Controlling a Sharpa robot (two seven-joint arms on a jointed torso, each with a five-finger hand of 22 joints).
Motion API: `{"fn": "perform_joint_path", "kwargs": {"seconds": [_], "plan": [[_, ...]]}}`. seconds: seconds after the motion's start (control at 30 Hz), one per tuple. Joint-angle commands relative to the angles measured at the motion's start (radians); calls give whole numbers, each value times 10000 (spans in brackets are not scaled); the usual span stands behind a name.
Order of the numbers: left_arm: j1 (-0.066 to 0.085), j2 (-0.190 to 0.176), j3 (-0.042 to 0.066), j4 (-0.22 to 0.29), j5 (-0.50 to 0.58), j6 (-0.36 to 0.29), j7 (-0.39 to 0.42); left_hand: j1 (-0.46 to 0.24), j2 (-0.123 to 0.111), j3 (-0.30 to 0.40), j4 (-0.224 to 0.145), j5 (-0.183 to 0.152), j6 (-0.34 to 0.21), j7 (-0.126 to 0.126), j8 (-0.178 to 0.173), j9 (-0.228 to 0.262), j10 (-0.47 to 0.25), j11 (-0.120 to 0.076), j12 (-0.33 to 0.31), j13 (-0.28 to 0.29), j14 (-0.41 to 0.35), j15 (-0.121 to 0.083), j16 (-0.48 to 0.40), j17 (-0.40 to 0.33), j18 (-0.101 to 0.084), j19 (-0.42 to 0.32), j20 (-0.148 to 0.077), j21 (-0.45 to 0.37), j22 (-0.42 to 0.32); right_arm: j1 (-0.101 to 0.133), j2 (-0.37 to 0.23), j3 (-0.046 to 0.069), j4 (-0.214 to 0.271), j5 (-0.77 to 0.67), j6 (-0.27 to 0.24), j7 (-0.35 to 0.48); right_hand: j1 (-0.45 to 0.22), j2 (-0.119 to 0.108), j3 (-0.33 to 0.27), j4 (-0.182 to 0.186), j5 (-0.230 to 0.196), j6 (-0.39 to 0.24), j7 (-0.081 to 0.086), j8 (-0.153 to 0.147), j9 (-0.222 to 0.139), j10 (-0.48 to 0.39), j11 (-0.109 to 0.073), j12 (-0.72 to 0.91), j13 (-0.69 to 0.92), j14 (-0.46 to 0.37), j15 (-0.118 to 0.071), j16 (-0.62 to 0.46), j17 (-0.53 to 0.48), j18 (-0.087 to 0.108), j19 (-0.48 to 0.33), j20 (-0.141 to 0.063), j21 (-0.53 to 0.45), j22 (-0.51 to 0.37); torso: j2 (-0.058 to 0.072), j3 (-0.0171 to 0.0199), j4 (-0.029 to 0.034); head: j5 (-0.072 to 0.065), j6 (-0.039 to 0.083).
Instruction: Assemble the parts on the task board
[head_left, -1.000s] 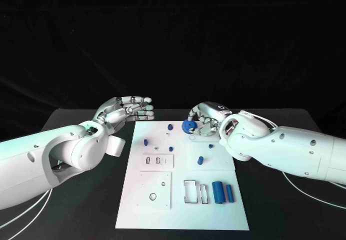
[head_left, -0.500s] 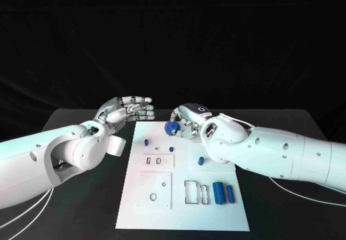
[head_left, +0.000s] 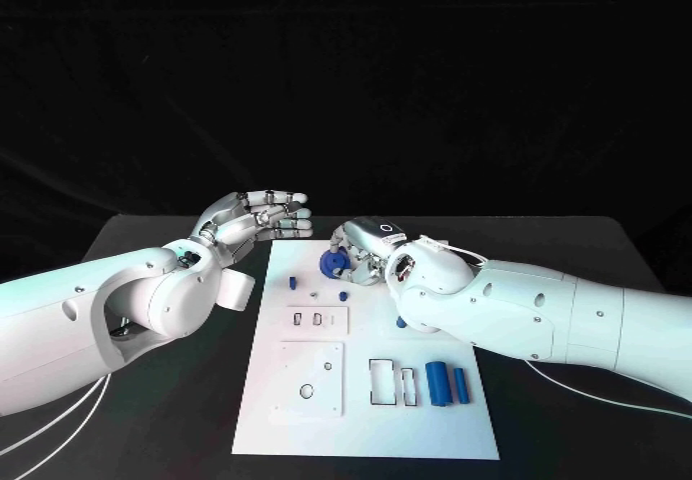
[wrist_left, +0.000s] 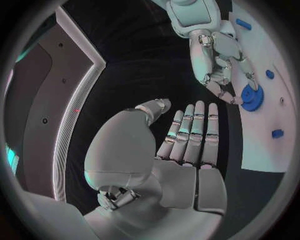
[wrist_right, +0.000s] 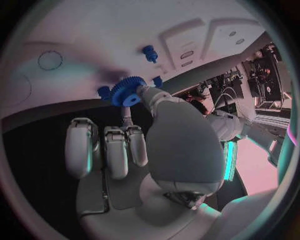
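Lower the gear (head_left: 333, 264) level onto its post so the bore seats without tilting. The right hand (head_left: 369, 249) pinches it at its fingertips, just above the far end of the board (head_left: 364, 420). The gear is blue, round, toothed, with a raised hub. The left hand (head_left: 257, 222) hovers beside the board, fingers loosely apart, holding nothing.

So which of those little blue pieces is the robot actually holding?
The blue gear, the toothed wheel at the board's far end, pinched in the right hand's fingers. The other blue pieces lie or stand untouched on the white task board.
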Motion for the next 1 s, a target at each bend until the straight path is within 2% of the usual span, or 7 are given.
{"fn": "perform_joint_path", "kwargs": {"seconds": [0.03,0.5,0.67,0.77,0.83,0.93,1.0], "plan": [[11,28,7,35,38,145,118,-97,10,58,-10,-40,-59,470,63,9,-35,55,18,-4,-53,-3,-33,9,104,-57,-15,-38,-8,-25,36,1,-110,-165,282,-98,-5,37,74,-5,31,327,-310,43,130,-25,52,-38,1113,1042,-12,40,2633,-163,18,-15,-4,440,3,7,4,15,-29],[11,49,7,30,38,166,108,-112,12,67,-18,-43,-64,472,71,12,-37,57,19,-4,-70,1,-39,9,103,-70,-11,-46,-13,-61,119,1,-390,-124,341,-206,-64,18,109,-1,18,281,-283,-11,116,-67,77,-73,1062,1042,8,40,2633,-159,6,0,-23,427,2,14,-13,39,-56],[12,54,7,30,38,173,100,-123,13,72,-24,-45,-69,473,75,14,-38,58,20,-4,-79,3,-41,9,103,-78,-8,-50,-15,-65,152,1,-425,-95,316,-183,-154,-50,155,-14,-28,145,-221,-144,72,-146,128,-142,967,1042,49,40,2633,-151,-17,33,-62,402,-5,12,-8,39,-69],[13,64,7,29,38,180,93,-131,11,73,-25,-47,-72,475,77,15,-40,60,20,-4,-84,5,-43,9,103,-82,-7,-53,-17,-66,165,1,-426,-42,332,-129,-320,-160,144,10,-99,-111,-114,-377,-43,-187,219,-179,921,1042,124,40,2633,-148,-34,92,-93,390,-3,11,-7,48,-85],[13,69,7,29,38,183,90,-131,11,73,-25,-47,-72,475,77,15,-40,60,20,-4,-84,5,-43,9,103,-82,-7,-53,-17,-66,168,1,-424,10,352,-90,-497,-275,51,42,-182,-467,18,-679,-223,-257,339,-238,840,1042,228,40,2633,-142,-58,179,-135,368,-5,11,-16,53,-89],[14,71,8,25,38,187,82,-131,11,73,-25,-47,-72,475,77,15,-40,60,20,-4,-84,5,-43,9,103,-82,-7,-53,-17,-65,156,1,-407,70,378,-46,-674,-304,-152,91,-294,-758,111,-912,-394,-336,430,-300,753,1042,314,40,2633,-134,-73,268,-167,358,-8,14,-26,68,-91],[14,70,8,17,38,189,80,-131,11,73,-25,-47,-72,475,77,15,-40,60,20,-4,-84,5,-43,9,103,-82,-7,-53,-17,-65,127,1,-377,120,378,-24,-882,-272,-478,217,-172,-874,152,-1019,-516,-369,477,-324,723,1042,359,40,2633,-129,-76,328,-183,366,-8,17,-25,65,-89]]}}
